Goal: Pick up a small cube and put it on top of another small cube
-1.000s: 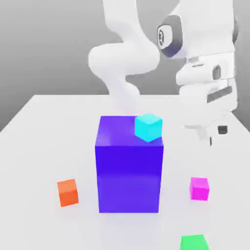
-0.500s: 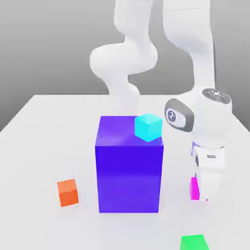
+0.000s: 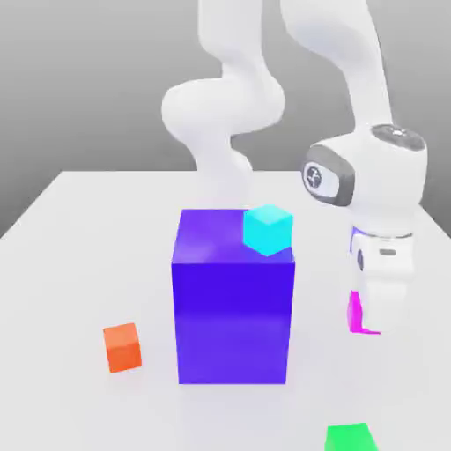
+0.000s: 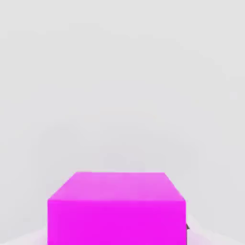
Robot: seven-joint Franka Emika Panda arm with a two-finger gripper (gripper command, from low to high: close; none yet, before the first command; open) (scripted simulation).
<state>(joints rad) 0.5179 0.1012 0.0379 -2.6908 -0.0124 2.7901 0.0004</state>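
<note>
Exterior view puts the gripper [image 3: 367,328] pinching the magenta cube [image 3: 354,312] right of the blue-violet block [image 3: 232,295]; it should lift straight, then centre squarely over the green cube [image 3: 350,438] nearer the camera

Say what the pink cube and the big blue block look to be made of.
Pink cube: flat, even magenta with sharp edges and no grain or shine, like matte plastic or painted foam; the look leaves it open. Big blue block: uniform blue-violet with a faint pale sheen on its top face, so perhaps smooth, slightly glossy plastic.
</note>
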